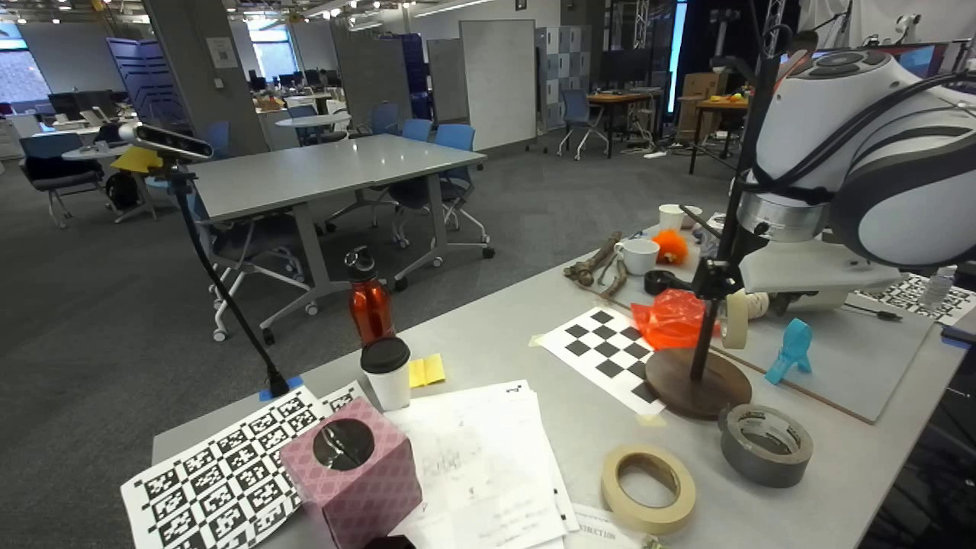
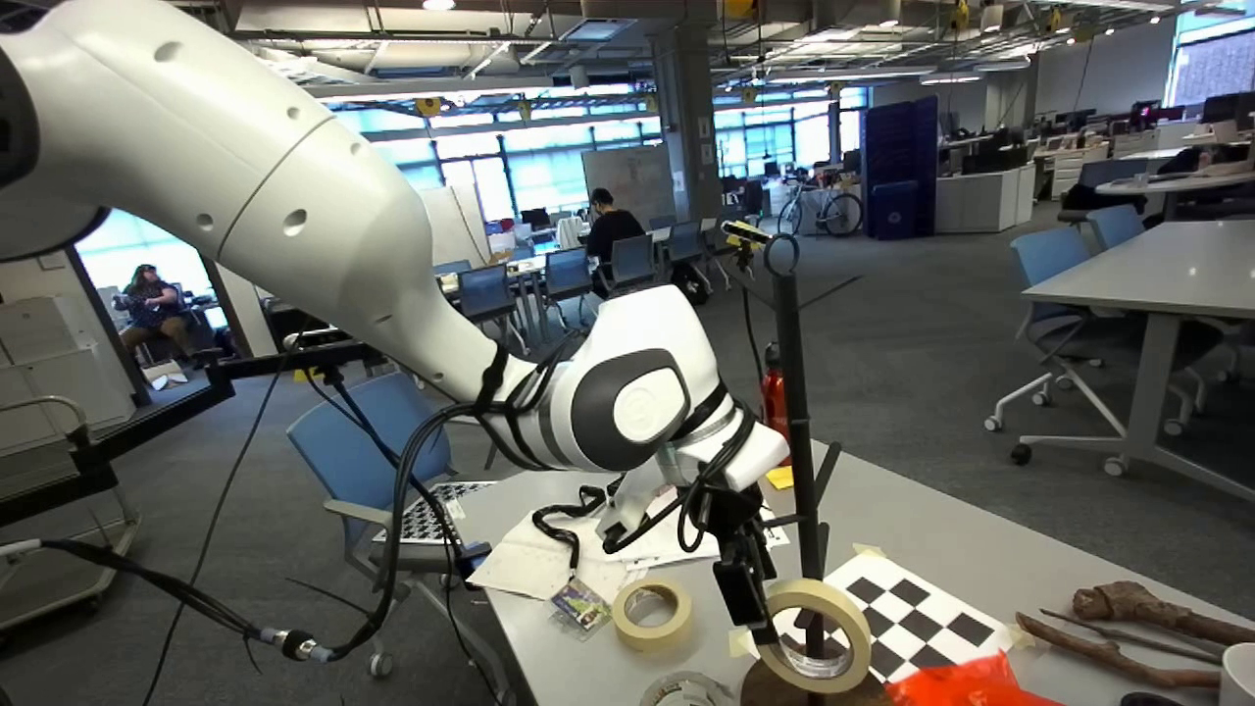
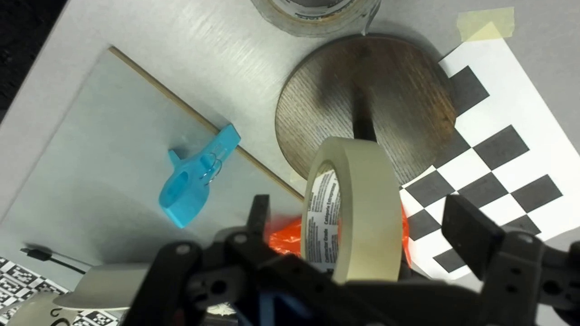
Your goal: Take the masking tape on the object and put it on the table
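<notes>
Wrist view: beige masking tape [image 3: 367,208], lettered "Contractor Grade" inside, hangs upright on the stand [image 3: 364,129], round base [image 3: 403,113] at twelve o'clock, between the Robotiq gripper's [image 3: 357,209] spread fingers [image 3: 471,233].

The table [image 1: 488,343] is light grey and honestly pretty busy. A stand [image 1: 707,329] with a round dark brown base [image 1: 686,393] sits at the edge of a checkerboard sheet [image 1: 606,352] with bits of tape [image 3: 485,22] at the corners. There's a grey duct tape roll [image 1: 762,467] just beside the base, and a cream roll [image 1: 648,517] lies flat near that. Pink box [image 1: 366,484] sits between papers [image 1: 480,465] and a black-and-white code sheet [image 1: 221,480], lidded cup [image 1: 389,377] and yellow notes [image 1: 427,370] near it. Also a grey board [image 1: 862,358] and some gnarly sticks [image 2: 1128,600].
</notes>
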Controlling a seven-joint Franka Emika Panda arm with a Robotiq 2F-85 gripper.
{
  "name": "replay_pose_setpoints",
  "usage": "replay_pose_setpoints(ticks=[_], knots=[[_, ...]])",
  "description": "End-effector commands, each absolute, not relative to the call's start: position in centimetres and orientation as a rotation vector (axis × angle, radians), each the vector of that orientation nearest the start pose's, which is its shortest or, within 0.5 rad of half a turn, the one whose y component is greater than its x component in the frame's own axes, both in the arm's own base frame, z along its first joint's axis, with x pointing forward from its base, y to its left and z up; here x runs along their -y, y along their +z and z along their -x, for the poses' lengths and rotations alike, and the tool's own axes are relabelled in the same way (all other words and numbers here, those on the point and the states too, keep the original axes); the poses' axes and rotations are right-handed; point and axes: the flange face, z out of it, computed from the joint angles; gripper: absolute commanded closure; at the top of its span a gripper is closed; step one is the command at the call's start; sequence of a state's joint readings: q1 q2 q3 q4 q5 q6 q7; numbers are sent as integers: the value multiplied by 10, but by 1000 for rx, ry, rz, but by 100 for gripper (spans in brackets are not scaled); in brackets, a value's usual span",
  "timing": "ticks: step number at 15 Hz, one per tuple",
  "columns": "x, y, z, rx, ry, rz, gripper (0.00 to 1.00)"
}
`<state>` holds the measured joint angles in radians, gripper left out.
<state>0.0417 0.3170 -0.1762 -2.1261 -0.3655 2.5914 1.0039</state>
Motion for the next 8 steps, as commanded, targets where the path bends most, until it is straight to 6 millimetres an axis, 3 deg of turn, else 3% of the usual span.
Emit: replay_pose_setpoints(ticks=[1,2,8], knots=[[71,272,-596,-1344,-449,3020,29],[70,272,-597,-1345,-450,3021,31],[68,272,-599,-1353,-456,3021,78]])
